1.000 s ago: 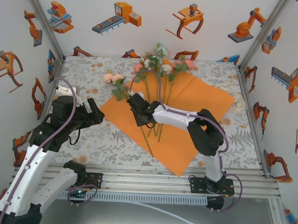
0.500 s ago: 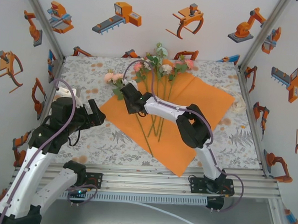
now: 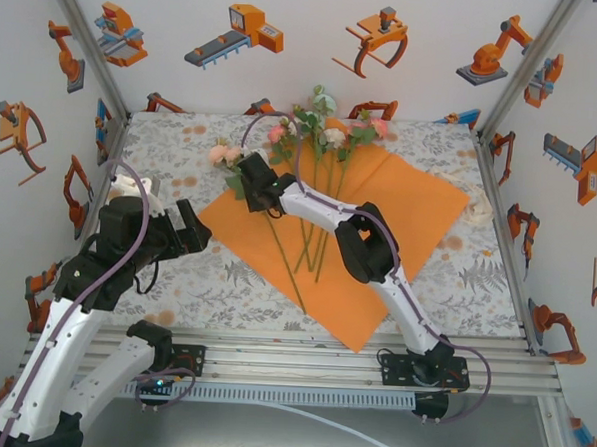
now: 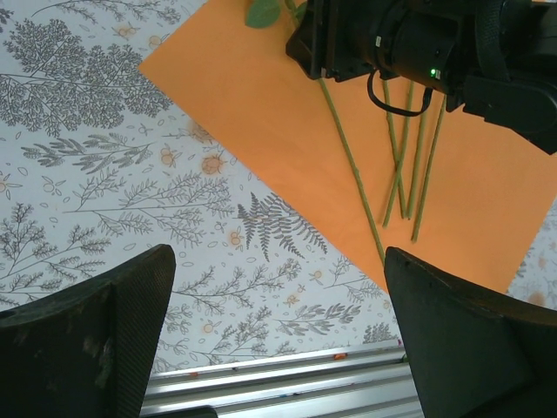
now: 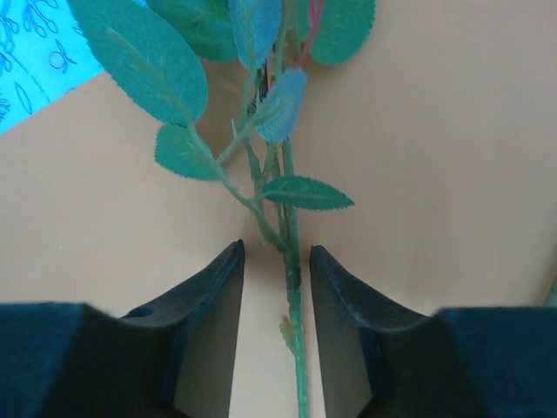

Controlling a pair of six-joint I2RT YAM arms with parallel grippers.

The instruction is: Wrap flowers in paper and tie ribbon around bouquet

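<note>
The jaws of the right gripper stand a little apart astride one thin green stem of the flowers, just below its leaves. Orange shows on either side of the stem, so they are not closed on it. The jaws of the left gripper gape wide with nothing between them, over the patterned counter near its left edge. The flowers lie fanned on the flat paper at mid-counter, blooms toward the far edge, stems toward the near edge.
</note>
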